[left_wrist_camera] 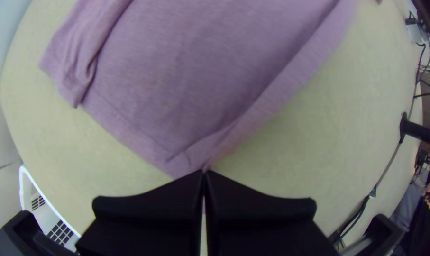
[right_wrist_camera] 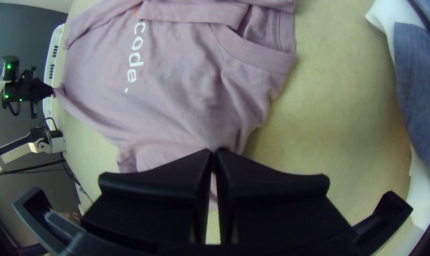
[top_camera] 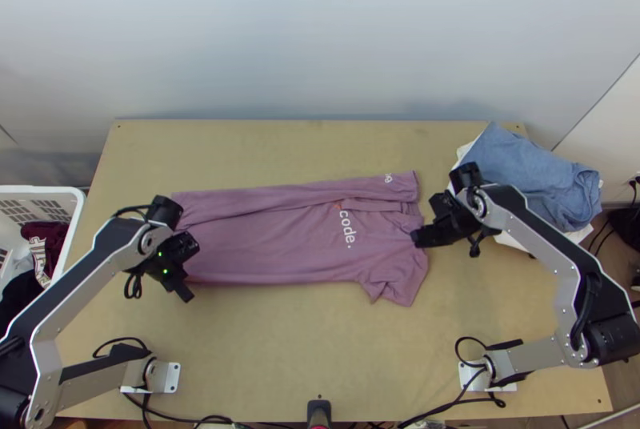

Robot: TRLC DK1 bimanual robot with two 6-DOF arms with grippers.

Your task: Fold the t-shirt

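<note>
Mid-left and mid-right in the top view, left gripper (left_wrist_camera: pixel 204 172) and right gripper (right_wrist_camera: pixel 215 151) pinch t-shirt (top_camera: pixel 280 241) tight, and uneven lifting risks skewing it!

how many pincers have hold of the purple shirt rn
2. The left pincer grips the shirt at a corner of its bottom hem; the right pincer grips it at the shoulder, between collar and sleeve.
</note>
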